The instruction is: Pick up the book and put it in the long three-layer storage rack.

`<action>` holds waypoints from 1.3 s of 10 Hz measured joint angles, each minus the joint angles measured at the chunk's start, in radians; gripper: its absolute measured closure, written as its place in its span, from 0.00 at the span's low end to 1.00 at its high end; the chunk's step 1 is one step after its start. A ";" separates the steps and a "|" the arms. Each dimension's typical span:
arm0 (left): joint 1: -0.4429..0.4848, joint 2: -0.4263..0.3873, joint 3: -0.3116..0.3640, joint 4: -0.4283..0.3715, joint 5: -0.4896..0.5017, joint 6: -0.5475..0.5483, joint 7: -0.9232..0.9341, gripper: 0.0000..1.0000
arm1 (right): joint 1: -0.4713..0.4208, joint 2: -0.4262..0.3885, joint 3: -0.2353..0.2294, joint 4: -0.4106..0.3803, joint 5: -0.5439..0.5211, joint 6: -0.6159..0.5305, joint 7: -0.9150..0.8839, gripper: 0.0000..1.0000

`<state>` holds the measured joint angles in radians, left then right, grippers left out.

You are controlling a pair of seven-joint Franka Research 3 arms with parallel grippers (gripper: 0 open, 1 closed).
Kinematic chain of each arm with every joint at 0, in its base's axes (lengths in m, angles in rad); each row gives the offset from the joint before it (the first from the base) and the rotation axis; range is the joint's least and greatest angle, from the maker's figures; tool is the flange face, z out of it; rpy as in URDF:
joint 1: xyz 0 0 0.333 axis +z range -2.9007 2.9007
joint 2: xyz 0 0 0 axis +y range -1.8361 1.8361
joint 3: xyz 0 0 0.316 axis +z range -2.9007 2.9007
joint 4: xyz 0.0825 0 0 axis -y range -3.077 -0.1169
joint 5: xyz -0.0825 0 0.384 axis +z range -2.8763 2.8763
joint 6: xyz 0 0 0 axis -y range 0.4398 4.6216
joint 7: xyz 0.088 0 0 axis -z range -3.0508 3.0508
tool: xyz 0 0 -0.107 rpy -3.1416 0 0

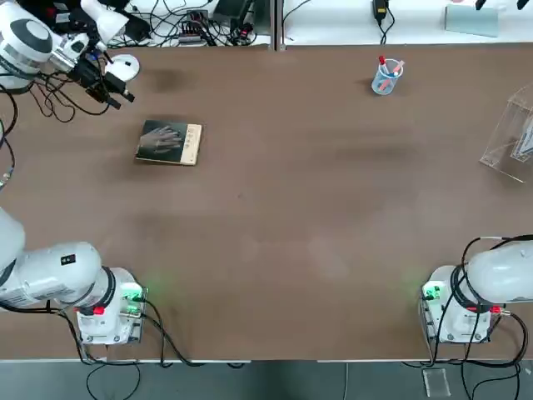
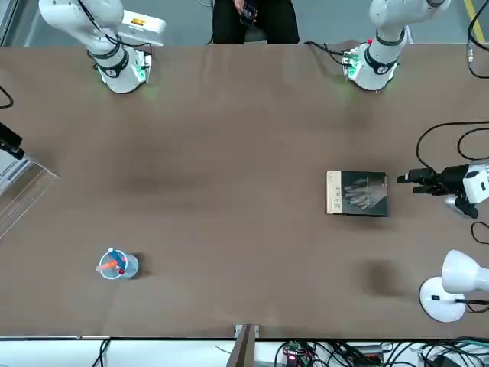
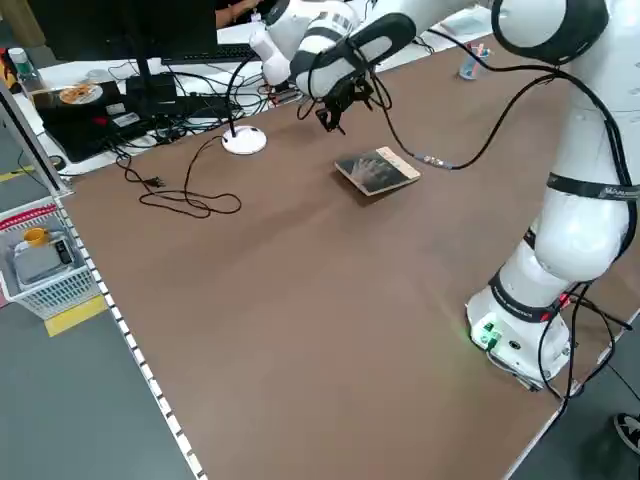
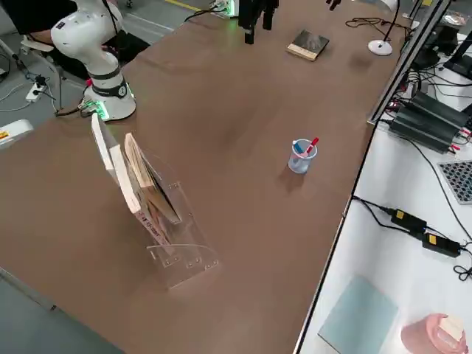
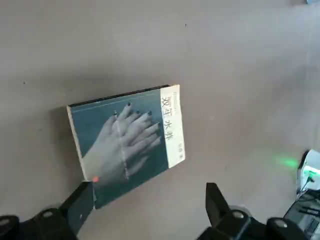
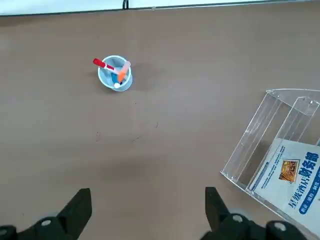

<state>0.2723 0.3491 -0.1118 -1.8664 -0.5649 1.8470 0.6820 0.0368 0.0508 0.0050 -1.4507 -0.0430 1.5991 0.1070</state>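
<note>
The book (image 1: 169, 142) lies flat on the brown table at the far left, dark cover up with a pale hand picture and a tan strip. It also shows as the book (image 2: 357, 193) and the book (image 5: 125, 145). My left gripper (image 1: 119, 94) hovers open just beyond the book's far-left corner, apart from it, nothing between its fingers (image 5: 82, 205). The clear rack (image 1: 512, 137) stands at the table's right edge, with printed booklets in it. In the right wrist view my right gripper (image 6: 145, 212) hangs open and empty, high over the table near the rack (image 6: 272, 150).
A clear pen cup (image 1: 386, 77) with red and orange pens stands at the far right-centre. A white lamp base (image 1: 125, 67) and cables sit at the far left corner behind the left gripper. Both arm bases are at the near edge.
</note>
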 joint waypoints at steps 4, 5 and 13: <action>0.060 0.031 0.001 -0.017 -0.004 -0.001 0.133 0.01 | 0.000 0.000 0.000 0.000 0.000 0.006 0.000 0.00; 0.077 0.035 0.001 -0.025 -0.017 -0.003 0.163 0.01 | 0.000 0.000 0.000 0.000 0.000 0.006 0.000 0.00; 0.127 0.163 0.001 -0.044 -0.143 -0.012 0.383 0.03 | 0.000 0.000 0.000 0.000 0.000 0.019 0.000 0.00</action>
<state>0.3994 0.5124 -0.1113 -1.9101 -0.7077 1.8351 1.0653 0.0368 0.0508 0.0049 -1.4507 -0.0429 1.6182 0.1070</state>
